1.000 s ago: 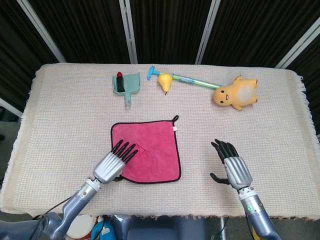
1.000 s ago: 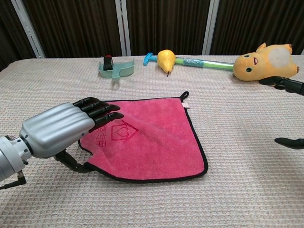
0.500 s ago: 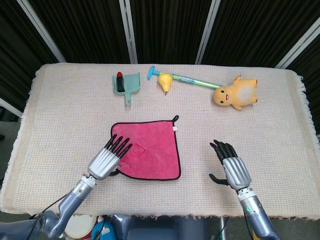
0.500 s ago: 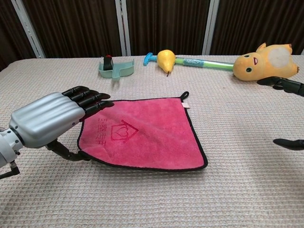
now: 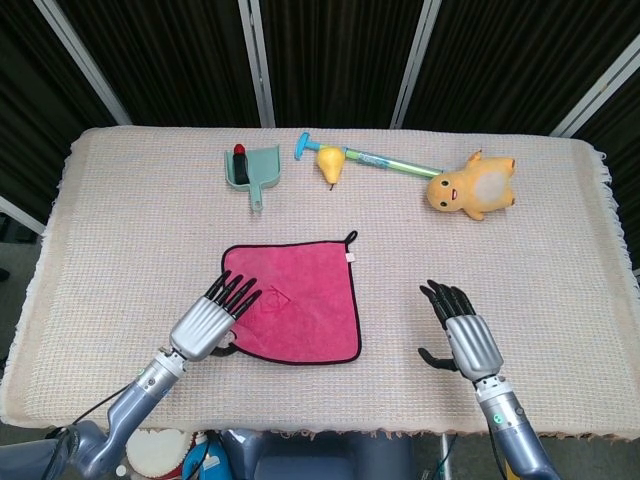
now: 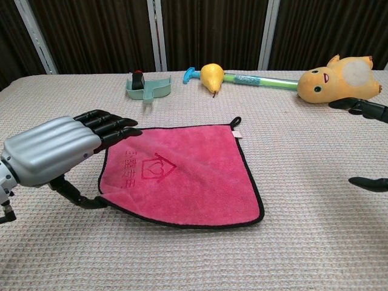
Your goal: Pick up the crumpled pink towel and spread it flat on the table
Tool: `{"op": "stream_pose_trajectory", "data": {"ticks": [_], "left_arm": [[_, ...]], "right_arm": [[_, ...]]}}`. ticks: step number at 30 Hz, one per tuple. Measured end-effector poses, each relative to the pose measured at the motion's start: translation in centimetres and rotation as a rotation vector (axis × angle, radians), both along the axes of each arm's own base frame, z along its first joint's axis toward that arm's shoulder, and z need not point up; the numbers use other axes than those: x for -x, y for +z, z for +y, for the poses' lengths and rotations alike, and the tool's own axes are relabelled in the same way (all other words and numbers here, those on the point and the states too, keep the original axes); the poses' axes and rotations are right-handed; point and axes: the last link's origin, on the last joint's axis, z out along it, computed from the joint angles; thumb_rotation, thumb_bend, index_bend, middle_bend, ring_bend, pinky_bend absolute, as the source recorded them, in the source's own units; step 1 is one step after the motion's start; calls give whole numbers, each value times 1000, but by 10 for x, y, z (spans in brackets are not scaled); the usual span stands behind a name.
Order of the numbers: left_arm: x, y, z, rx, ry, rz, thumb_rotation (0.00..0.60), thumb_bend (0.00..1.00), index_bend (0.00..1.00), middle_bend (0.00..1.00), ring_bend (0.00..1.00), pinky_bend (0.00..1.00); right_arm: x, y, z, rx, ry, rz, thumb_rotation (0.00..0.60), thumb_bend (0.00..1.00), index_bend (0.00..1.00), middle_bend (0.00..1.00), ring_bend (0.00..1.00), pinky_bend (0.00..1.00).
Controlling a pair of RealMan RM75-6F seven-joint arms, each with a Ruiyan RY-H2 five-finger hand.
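With the pink towel [image 5: 293, 302] already lying flat mid-table, my left hand [image 5: 211, 319] hovered open and empty at its near-left corner, my right hand [image 5: 465, 335] likewise empty, so only withdrawing seemingly remained.

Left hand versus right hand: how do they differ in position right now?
The left hand sits at the pink towel's near-left corner, fingertips over its edge; the right hand is over bare tablecloth, well clear of the towel. The left hand angles toward the towel, while the right hand points straight ahead. Both have fingers extended and hold nothing.
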Motion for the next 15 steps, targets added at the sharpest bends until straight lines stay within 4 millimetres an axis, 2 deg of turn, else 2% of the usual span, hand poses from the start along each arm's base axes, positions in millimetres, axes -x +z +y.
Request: {"op": "stream_pose_trajectory", "data": {"ticks": [15], "left_arm": [[0,6,1,-7,17,-13,600,5,0,0,0,0]], "right_arm": [[4,2,0,6,-17,-2,600,277,0,0,0,0]]}}
